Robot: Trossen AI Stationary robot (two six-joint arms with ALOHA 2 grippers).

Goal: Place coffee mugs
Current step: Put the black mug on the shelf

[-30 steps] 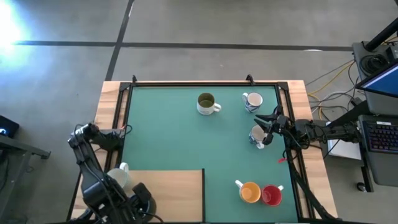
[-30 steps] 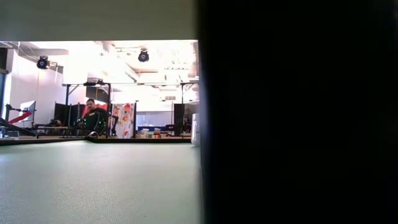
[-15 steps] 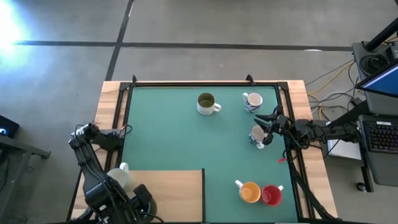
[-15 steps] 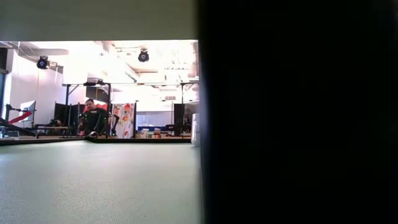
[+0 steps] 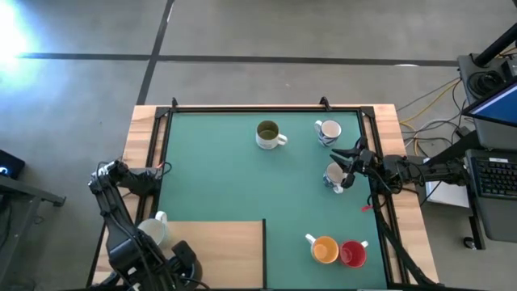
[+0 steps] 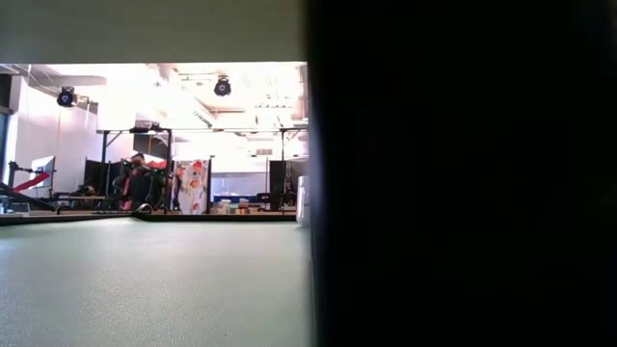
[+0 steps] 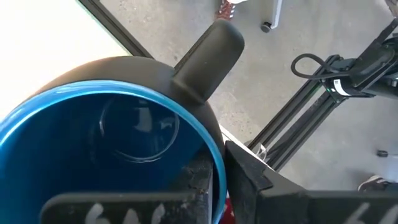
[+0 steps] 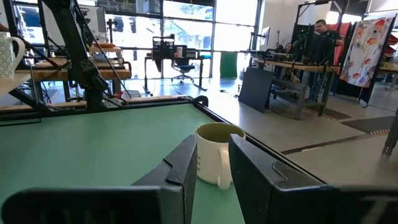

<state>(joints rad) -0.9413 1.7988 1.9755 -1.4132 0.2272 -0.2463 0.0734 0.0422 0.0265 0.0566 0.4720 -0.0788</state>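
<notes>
At the near left corner of the table the left arm is folded low over a wooden board, and its left gripper has its fingers close together on either side of the wall of a dark blue mug, gripping it at the rim; the wrist view looks straight into the mug's blue inside. Just beside that arm a white mug stands on the board's left end. At the near right of the green mat an orange mug and a red mug stand side by side, touching or almost so. Farther back, by the mat's right edge, the right gripper reaches in from the right with its fingers a little apart and nothing between them, just beside another white mug; whether it touches that mug cannot be told. Near the far edge stand a white mug with an olive-green inside, upright, and a white mug to its right. In the low view a dark shape blocks the right half. Beyond the table, a person is among desks in the room.
</notes>
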